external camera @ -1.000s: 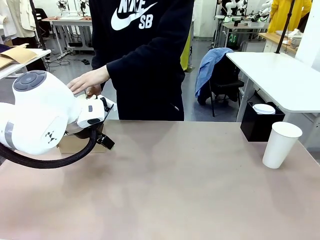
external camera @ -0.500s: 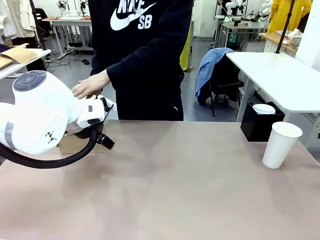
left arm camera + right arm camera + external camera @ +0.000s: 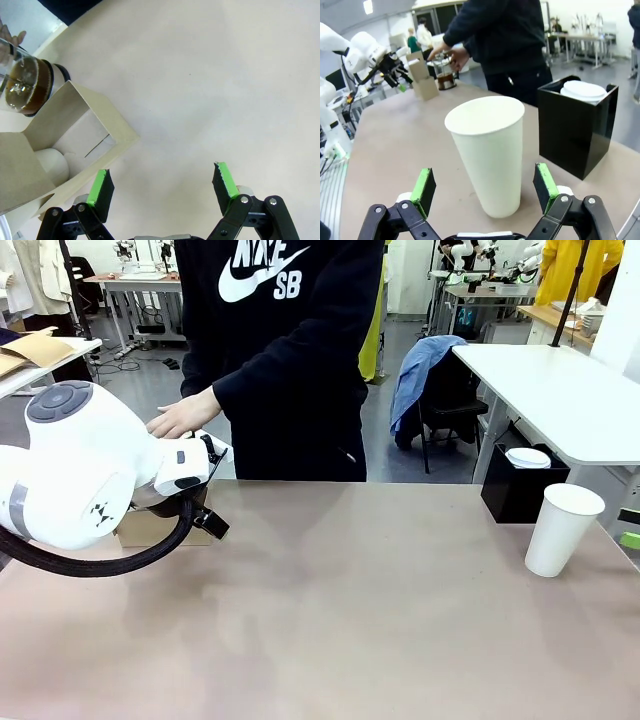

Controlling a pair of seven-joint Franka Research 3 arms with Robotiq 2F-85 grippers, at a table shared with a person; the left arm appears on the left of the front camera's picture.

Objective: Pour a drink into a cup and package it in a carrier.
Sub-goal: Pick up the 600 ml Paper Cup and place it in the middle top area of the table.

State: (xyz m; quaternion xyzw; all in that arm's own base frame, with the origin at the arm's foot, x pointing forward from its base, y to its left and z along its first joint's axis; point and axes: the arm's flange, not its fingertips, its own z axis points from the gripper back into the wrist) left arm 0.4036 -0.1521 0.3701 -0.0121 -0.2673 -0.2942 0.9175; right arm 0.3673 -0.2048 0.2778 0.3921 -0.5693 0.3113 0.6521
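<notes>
The drink (image 3: 24, 90), dark brown in a clear glass press pot (image 3: 444, 76), stands beyond the brown cardboard carrier (image 3: 75, 132), with a person's hand (image 3: 185, 415) on the pot. My left gripper (image 3: 162, 184) hovers open over bare table beside the carrier, nothing between its green pads. A tall white paper cup (image 3: 563, 528) stands at the table's right. My right gripper (image 3: 485, 192) is open, and the cup (image 3: 490, 150) stands upright just ahead, beyond its fingertips and untouched. In the front view, my left arm (image 3: 80, 475) hides most of the carrier (image 3: 148, 530).
A small black open box (image 3: 518, 485) holding white lids (image 3: 583, 91) sits behind the cup at the far right edge. A white round thing (image 3: 52, 164) lies inside the carrier. The person stands at the far side. The table's middle (image 3: 340, 590) is bare.
The person's hand has shifted slightly right on the pot. A green pad of my right gripper has come into view at the front view's right edge. The left arm has not moved.
</notes>
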